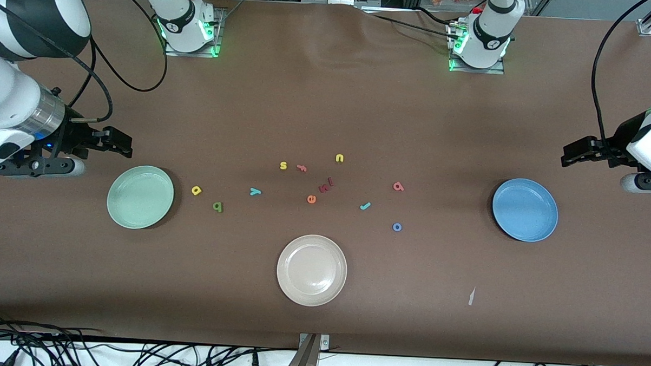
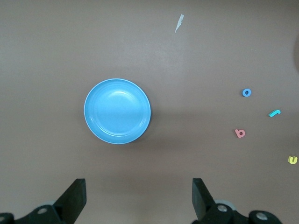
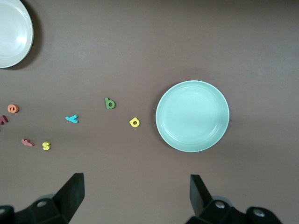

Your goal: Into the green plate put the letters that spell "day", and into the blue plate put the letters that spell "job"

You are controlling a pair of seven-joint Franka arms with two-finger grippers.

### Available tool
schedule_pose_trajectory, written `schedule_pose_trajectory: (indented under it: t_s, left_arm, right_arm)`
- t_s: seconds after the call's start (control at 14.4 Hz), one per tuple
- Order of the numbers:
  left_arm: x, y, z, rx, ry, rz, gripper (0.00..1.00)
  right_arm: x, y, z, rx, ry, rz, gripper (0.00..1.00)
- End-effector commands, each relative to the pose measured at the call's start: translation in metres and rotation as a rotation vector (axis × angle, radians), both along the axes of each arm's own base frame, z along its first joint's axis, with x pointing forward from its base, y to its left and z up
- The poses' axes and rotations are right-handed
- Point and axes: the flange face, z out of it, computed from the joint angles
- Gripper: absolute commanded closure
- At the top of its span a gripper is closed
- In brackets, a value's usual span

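Observation:
The green plate (image 1: 140, 196) lies at the right arm's end of the table and holds nothing. Beside it, toward the middle, lie a yellow round-bowled letter (image 1: 196, 190), a dark green one (image 1: 217, 206) and a teal y (image 1: 255, 191). The blue plate (image 1: 525, 209) sits bare at the left arm's end. A salmon round-bowled letter (image 1: 398, 186), a teal j (image 1: 365, 206) and a blue o (image 1: 397, 226) lie between it and the middle. My right gripper (image 1: 122, 143) hangs open over brown cloth by the green plate (image 3: 192, 115). My left gripper (image 1: 570, 156) hangs open over cloth by the blue plate (image 2: 117, 110).
A beige-white plate (image 1: 311, 270) lies nearest the front camera, mid-table. Other letters lie in the middle: a yellow s (image 1: 283, 165), a yellow u (image 1: 339, 158), an orange e (image 1: 311, 199) and dark red pieces (image 1: 326, 185). A white paper scrap (image 1: 471, 296) lies nearer the camera than the blue plate.

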Motion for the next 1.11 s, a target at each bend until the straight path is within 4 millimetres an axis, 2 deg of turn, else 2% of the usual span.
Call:
schedule_pose_trajectory:
  t_s: [0.0,0.83,0.97,1.04]
  left_arm:
    - [0.000,-0.001,0.002,-0.015,0.000,0.006,0.00]
    - [0.000,-0.001,0.002,-0.015,0.002,0.008,0.00]
    - [0.000,-0.001,0.003,-0.015,-0.001,0.008,0.00]
    - [0.000,-0.001,0.002,-0.015,0.000,0.008,0.00]
  right_arm:
    - [-0.002,-0.001,0.003,-0.008,0.005,0.010,0.00]
    - [-0.001,0.000,0.001,-0.005,0.008,0.027,0.00]
    - [-0.001,0.007,-0.007,-0.007,0.018,0.040,0.00]
    - [0.004,0.012,-0.020,-0.002,0.032,0.050,0.00]
